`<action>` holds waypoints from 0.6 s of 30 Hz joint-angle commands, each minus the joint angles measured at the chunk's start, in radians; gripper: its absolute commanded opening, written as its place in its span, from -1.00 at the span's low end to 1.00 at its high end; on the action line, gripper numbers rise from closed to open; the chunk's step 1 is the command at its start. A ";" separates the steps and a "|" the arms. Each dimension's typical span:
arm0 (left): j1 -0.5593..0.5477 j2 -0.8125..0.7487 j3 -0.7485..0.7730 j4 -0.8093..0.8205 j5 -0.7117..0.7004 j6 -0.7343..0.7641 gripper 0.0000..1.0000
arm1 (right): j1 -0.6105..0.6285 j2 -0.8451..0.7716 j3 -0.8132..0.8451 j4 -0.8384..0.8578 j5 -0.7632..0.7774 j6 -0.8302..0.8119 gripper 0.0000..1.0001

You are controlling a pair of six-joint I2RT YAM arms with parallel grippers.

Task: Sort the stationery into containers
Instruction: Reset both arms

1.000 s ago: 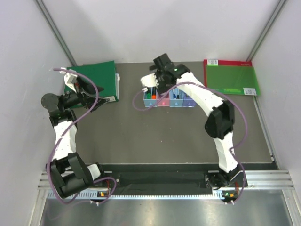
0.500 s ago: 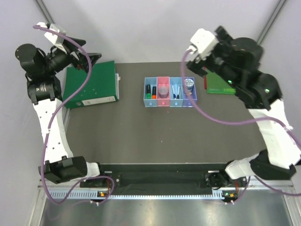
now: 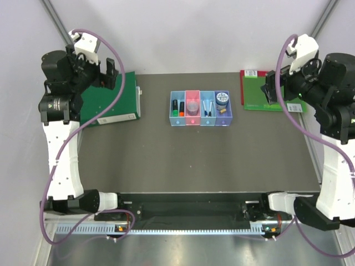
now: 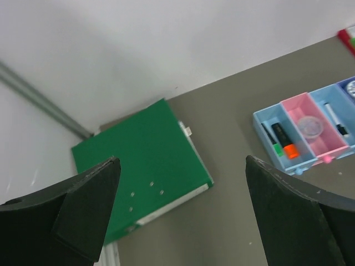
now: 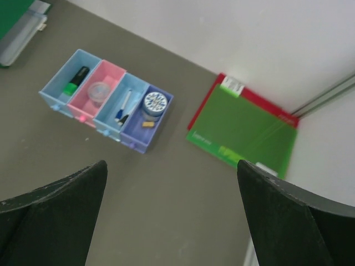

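Note:
The four joined trays stand at the back middle of the table. The left light blue tray holds the green-cap highlighter and the orange-cap highlighter. The pink tray holds the clear clip box. The third tray holds the pen and marker. The purple tray holds the round tin and the tan block. My left gripper is open and empty, raised high over the left folder. My right gripper is open and empty, raised high at the right. Both wrist views show the trays far below.
A dark green folder lies at the back left, also in the left wrist view. A green red-edged board lies at the back right, also in the right wrist view. White walls close in the back and sides.
My right gripper has left the trays and risen to the far right. My left gripper has risen from beside the dark folder to high above it. The trays' contents show uncovered.

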 commanded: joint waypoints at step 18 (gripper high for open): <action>0.071 -0.219 -0.195 -0.142 0.086 -0.064 0.98 | -0.534 0.066 0.006 -0.311 -0.455 -0.208 0.99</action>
